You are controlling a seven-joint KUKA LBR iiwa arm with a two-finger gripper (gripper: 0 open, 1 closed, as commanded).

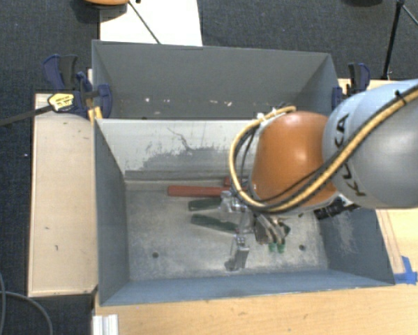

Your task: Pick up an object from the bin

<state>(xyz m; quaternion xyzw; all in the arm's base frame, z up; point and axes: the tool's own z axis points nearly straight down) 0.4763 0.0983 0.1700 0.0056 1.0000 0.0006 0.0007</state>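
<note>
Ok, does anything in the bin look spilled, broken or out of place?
Nothing stands out. A red stick and two dark green pieces lie loose near the back of the bin, with the gripper low beside them. The back wall is scuffed, which looks like plain wear.

Lit evenly and fairly brightly from overhead. Gave a soft sheen on the orange cover and a pale highlight along the grey arm. Threw a diffuse shadow under the arm onto the floor of the bin; left the far wall pale, the right corner darker.
</note>
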